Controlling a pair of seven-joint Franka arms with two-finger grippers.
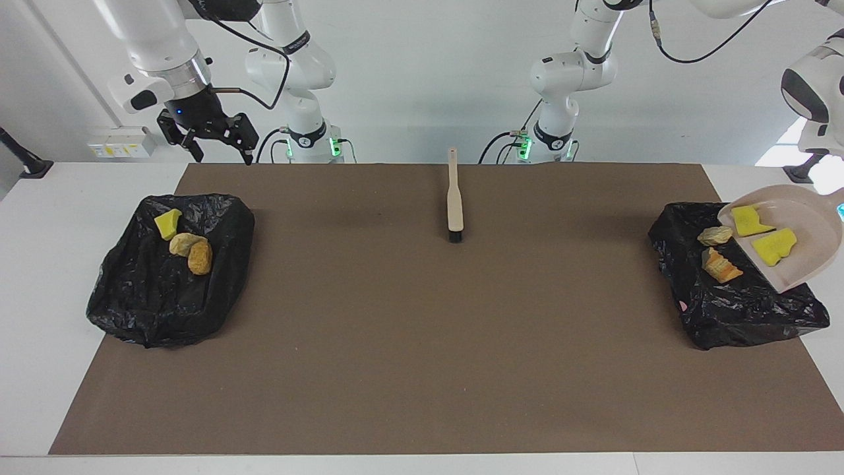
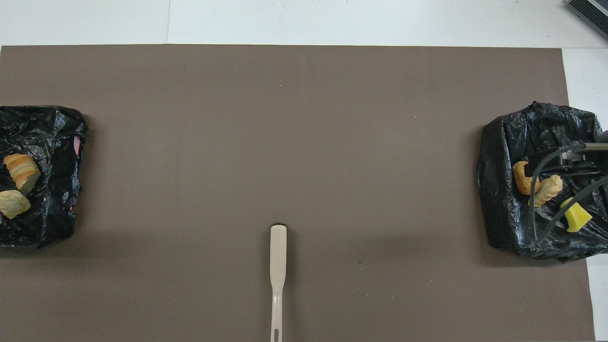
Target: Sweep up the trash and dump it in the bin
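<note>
Only the facing view shows the tilted dustpan (image 1: 801,254) with two yellow trash (image 1: 773,245) wedges above the bin (image 1: 732,303), the closed left hand unseen; right hand (image 1: 219,144) open, raised; mid-counter (image 2: 304,142) bare except brush (image 2: 278,266).

No lettering, label, brand mark or number can be read anywhere on my table — not on the beige brush (image 1: 455,201), not on the dustpan (image 1: 808,254), not on either black bag (image 1: 168,290). The wall fitting (image 1: 119,142) near my right arm's end carries small yellow patches — whatever is printed there is too small to make out.
</note>
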